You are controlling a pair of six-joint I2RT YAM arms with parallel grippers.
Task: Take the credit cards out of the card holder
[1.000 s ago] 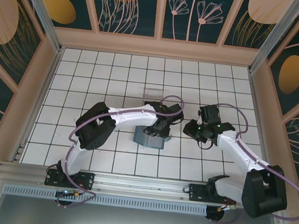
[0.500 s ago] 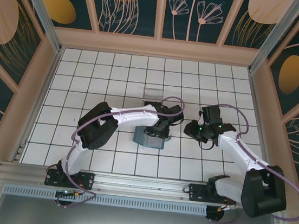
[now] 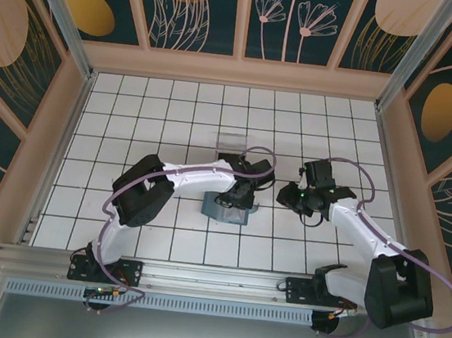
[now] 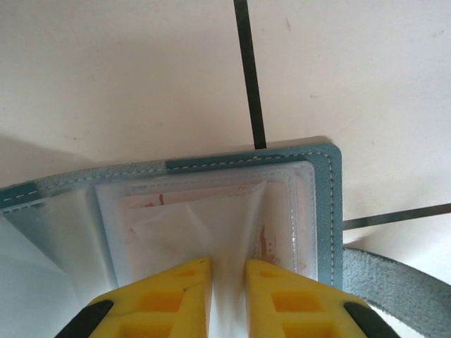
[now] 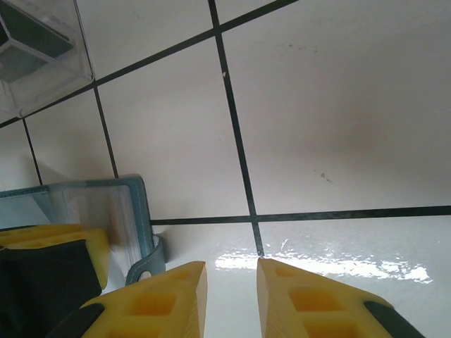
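Note:
The teal-blue card holder lies open on the white tiles at mid-table. My left gripper is down on it. In the left wrist view its yellow fingers pinch a raised fold of a clear sleeve inside the card holder. A pale card with pink marks lies under the sleeves. The dark card is hidden. My right gripper hovers just right of the holder, open, with bare tile between its fingertips; the card holder's corner shows at its left.
A clear plastic box stands one tile behind the holder, seen at the top left of the right wrist view as the box. The holder's strap loop lies by its corner. Wooden walls ring the tiled floor.
My left gripper's jaws have closed in on the sleeve fold while the arm stayed over the holder. The right arm has not moved.

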